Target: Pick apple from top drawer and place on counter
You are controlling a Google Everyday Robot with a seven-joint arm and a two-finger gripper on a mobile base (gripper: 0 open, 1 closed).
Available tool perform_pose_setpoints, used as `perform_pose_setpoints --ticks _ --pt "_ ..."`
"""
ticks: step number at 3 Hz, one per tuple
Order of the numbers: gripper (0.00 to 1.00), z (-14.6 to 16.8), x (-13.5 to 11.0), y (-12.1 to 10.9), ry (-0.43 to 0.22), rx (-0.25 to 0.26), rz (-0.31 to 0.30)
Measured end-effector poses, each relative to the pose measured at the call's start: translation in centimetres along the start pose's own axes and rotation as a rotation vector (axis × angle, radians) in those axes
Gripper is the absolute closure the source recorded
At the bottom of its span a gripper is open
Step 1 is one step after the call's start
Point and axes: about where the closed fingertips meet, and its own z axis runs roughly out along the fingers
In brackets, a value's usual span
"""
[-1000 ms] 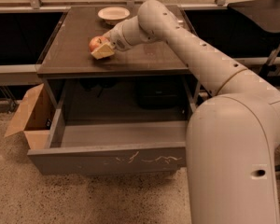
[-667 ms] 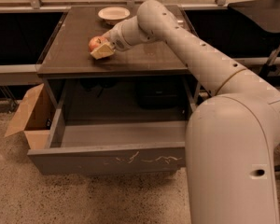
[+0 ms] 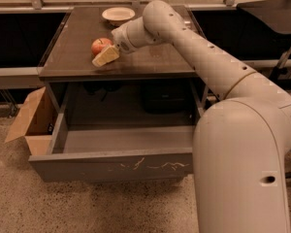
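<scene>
Glossy grey-brown counter (image 3: 150, 62), red apple (image 3: 101, 46) and pale bowl (image 3: 118, 15) on it — hand (image 3: 106, 56) just beside the apple

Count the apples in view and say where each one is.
1. The apple lies on the counter, beside the gripper. Part of the drawer is hidden behind its front.
</scene>
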Motion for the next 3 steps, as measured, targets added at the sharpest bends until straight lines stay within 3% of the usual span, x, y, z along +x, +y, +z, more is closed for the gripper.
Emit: perform_pose_setpoints --ticks 1,2,3 --pt "0.0 0.0 0.0 0.0 0.0 0.0 0.0" --pt "0.0 -2.3 0.3 -1.0 -0.081 0.052 0.047" --pt "0.0 -8.4 1.0 -3.1 -0.255 0.171 0.128"
